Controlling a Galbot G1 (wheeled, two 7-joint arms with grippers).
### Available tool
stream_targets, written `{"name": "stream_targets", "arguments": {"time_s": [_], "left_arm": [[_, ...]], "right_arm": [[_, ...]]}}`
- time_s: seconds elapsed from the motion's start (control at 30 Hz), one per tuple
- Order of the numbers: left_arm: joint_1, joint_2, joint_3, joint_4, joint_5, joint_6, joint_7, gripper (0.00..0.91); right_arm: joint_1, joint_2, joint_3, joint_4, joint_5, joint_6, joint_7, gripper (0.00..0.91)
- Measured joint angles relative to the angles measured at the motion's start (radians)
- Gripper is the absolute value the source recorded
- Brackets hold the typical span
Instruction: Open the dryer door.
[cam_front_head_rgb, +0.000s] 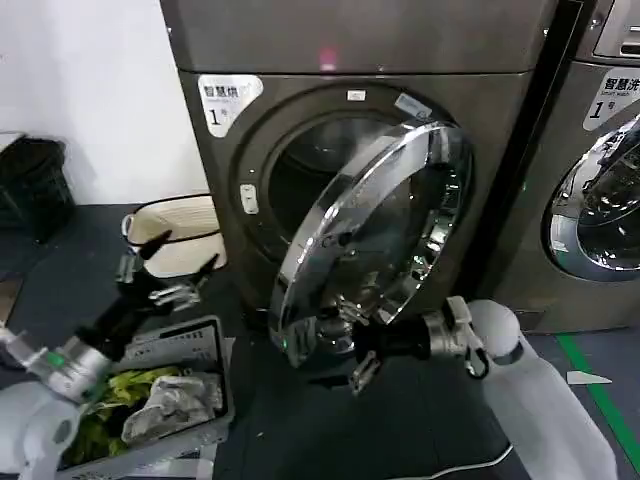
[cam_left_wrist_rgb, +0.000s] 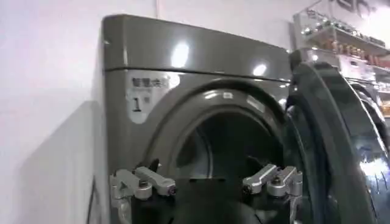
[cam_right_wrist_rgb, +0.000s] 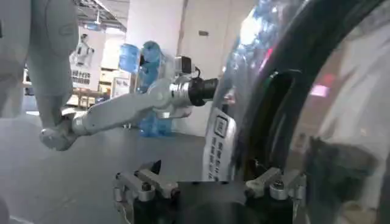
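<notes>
Both grippers spread — dryer door (cam_front_head_rgb: 375, 235) ajar.
Right gripper (cam_front_head_rgb: 348, 345) at the door's 6 o'clock rim; left gripper (cam_front_head_rgb: 165, 272) holds nothing.

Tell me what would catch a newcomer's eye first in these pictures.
The dryer door, a big shiny chrome ring around dark glass, stands swung partly open in front of the drum opening. The right gripper sits at the door's lower edge, while the left gripper hangs open off to the left, above a grey basket with greens and crumpled laundry. A white tub stands beside the machine.
</notes>
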Motion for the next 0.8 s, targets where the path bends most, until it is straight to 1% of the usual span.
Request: {"name": "stream_targets", "arguments": {"time_s": [0.17,0.4,0.57,0.8], "left_arm": [[-0.013,0.022,0.04,-0.002,-0.019,0.014,0.001,0.907],[-0.032,0.05,0.13,-0.015,-0.017,0.018,0.025,0.907],[-0.056,0.059,0.191,-0.016,-0.013,0.019,0.028,0.907],[-0.081,0.07,0.265,-0.022,-0.034,0.022,0.035,0.907]], "right_arm": [[-0.046,-0.03,0.045,0.013,0.006,0.004,-0.002,0.907],[-0.1,-0.067,0.135,-0.008,0.018,0.007,0.002,0.907],[-0.137,-0.07,0.215,-0.002,0.023,0.018,-0.013,0.907],[-0.21,-0.072,0.384,0.015,0.021,0.021,-0.017,0.907]]}}
